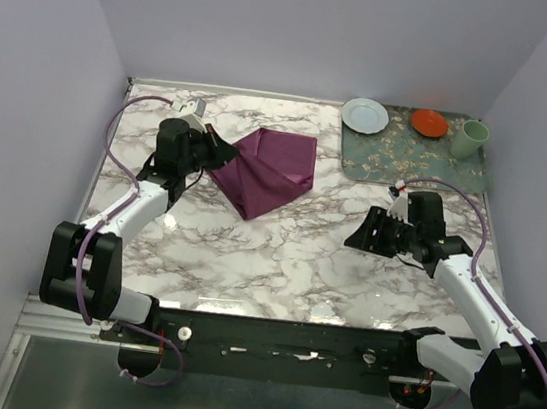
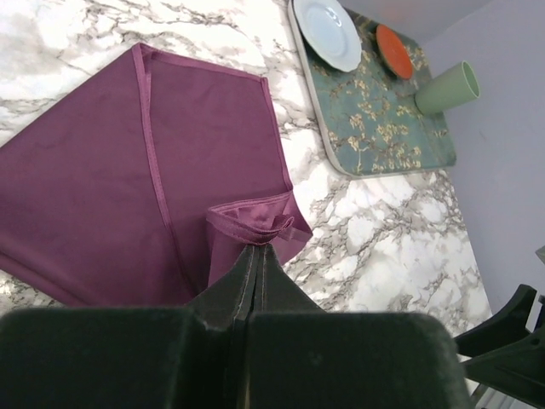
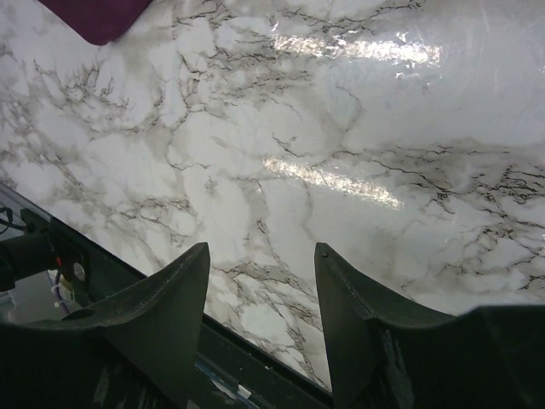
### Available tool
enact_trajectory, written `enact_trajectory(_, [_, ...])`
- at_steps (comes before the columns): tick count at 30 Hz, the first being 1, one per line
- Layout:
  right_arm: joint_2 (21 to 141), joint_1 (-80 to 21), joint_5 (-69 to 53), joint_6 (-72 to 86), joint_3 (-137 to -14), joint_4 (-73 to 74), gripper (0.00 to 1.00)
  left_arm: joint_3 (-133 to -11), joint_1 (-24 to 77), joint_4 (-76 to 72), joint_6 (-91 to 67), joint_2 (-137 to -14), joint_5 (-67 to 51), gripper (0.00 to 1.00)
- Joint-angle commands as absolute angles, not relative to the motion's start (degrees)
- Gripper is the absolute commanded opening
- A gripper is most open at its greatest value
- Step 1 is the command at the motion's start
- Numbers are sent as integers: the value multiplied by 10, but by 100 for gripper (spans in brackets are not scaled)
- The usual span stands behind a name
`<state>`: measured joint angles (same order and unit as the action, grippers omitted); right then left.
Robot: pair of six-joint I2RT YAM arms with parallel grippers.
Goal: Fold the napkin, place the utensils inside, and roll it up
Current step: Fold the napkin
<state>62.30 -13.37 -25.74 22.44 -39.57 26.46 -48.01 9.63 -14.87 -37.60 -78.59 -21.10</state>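
— Marble-patterned table point(image 1: 276, 265), boxed in by pale lilac walls. What sits at the left of the frame?

— At upper left is the left gripper point(image 1: 226, 149), its jaws pressed together on a bunched corner of the napkin point(image 1: 276, 170). That corner is raised. The rest of the plum cloth lies on the marble just to its right, at upper centre, partly doubled over with a hemmed edge showing.

— What could go wrong from here?

— The pinch looks small to me, only a tuft of fabric. A quick pull across might let the corner slip out. The whole cloth could also drag over the slick top instead of folding, which would leave the fold crooked. Nothing pins the far side down.

— And the right gripper point(image 1: 369, 233)?

— It is at centre right, well apart from the cloth. The jaws are spread with nothing between them, and it hovers over bare marble.

— The knife?

— I can't find it in any view, and I can't tell where it is.

— Upper right?

— That's a green floral mat point(image 1: 409, 167) carrying a pale blue plate point(image 1: 365, 115), a small orange dish point(image 1: 430, 122) and a green cup point(image 1: 469, 138). The mat lies near the napkin's right edge, so a wide sweep of cloth could brush the plate. Nothing else stands in the fold's way.
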Motion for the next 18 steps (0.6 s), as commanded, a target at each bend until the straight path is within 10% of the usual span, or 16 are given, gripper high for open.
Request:
enact_trajectory(1, [630, -130, -276, 215, -388, 250, 61, -497, 84, -134, -373, -802, -235, 0])
enact_trajectory(18, [744, -134, -342, 207, -457, 196, 66, -504, 49, -121, -397, -852, -192, 0])
